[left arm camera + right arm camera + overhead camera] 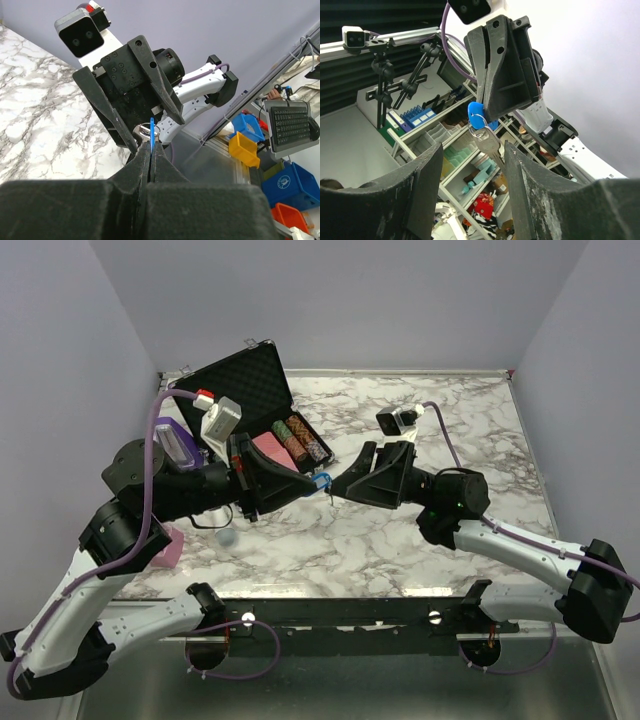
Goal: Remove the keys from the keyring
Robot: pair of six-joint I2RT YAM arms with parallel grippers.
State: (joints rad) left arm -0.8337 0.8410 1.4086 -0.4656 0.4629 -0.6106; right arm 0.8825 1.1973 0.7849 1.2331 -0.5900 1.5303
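The right gripper point(472, 149) looms nearest, its fingers point(412, 200) spread wide and framing the key point(489, 142). The left gripper point(150, 146) is clamped flat on the blue tag point(476, 111), holding the keyring point(479, 122) aloft over the marble table point(380, 540). The key dangles at 5 o'clock from the tag. It is light, stiff, slick and free-swinging, so pinch its blade flat. A second key may hide behind.

Marble-patterned table point(340, 550) boxed by pale lilac walls point(380, 300); cluttered shelving point(435, 145), coloured bins point(244, 149) beyond
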